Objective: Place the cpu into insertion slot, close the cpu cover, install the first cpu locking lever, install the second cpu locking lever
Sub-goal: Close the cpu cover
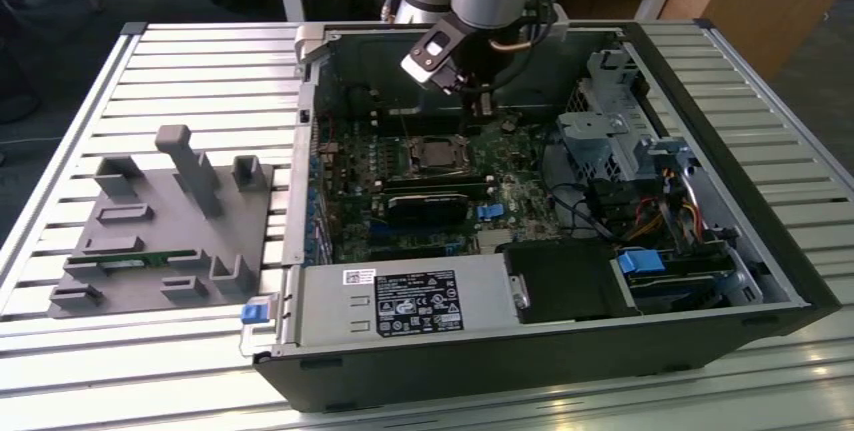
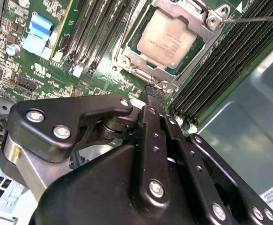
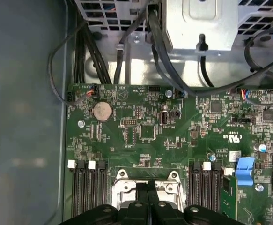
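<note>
The cpu (image 2: pixel 169 35) lies flat in its socket on the green motherboard, its pale metal top facing up; in the exterior view the cpu (image 1: pixel 434 154) is mid-board. The cpu cover (image 2: pixel 199 49), a metal frame, lies down around it. A thin lever rod (image 2: pixel 258 19) sticks out from the socket's corner. My gripper (image 2: pixel 154 91) is shut, its black fingers pressed together with nothing between them, tips right at the socket's edge. In the exterior view the gripper (image 1: pixel 483 106) hangs just behind the socket. In the first wrist view the gripper (image 3: pixel 148 185) sits over the socket frame (image 3: pixel 122 192).
The open computer case (image 1: pixel 747 251) rests on a slatted table. A power supply (image 1: pixel 400 301) fills its front, and a drive cage (image 1: pixel 601 141) with cables is on the exterior view's right. Memory slots (image 2: pixel 220 70) flank the socket. A grey fixture (image 1: pixel 160 221) lies outside the case.
</note>
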Robot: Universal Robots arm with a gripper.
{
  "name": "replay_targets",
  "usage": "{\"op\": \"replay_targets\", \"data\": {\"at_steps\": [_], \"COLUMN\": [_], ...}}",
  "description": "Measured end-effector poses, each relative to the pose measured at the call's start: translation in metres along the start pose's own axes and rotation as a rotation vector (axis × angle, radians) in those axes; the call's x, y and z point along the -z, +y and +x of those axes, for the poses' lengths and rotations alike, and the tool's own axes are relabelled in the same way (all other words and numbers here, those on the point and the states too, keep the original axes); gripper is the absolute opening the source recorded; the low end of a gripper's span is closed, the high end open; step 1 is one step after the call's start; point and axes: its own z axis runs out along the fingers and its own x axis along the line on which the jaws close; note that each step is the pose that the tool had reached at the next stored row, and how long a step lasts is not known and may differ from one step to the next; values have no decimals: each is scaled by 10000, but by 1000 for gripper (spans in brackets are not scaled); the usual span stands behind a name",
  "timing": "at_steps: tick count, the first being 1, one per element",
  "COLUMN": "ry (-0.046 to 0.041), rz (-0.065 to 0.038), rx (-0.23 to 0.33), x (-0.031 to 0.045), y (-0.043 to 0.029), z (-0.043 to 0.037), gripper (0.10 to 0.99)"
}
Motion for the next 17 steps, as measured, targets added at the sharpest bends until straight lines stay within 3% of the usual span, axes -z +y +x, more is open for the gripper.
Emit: {"op": "replay_targets", "data": {"at_steps": [3, 5, 11, 17], "ry": [1, 0, 0, 0], "rz": [6, 7, 98, 99], "rx": [1, 0, -1, -1], "x": [-26, -26, -71, -112], "y": [-48, -118, -165, -330], "z": [-4, -4, -5, -5], "gripper": [106, 106, 106, 106]}}
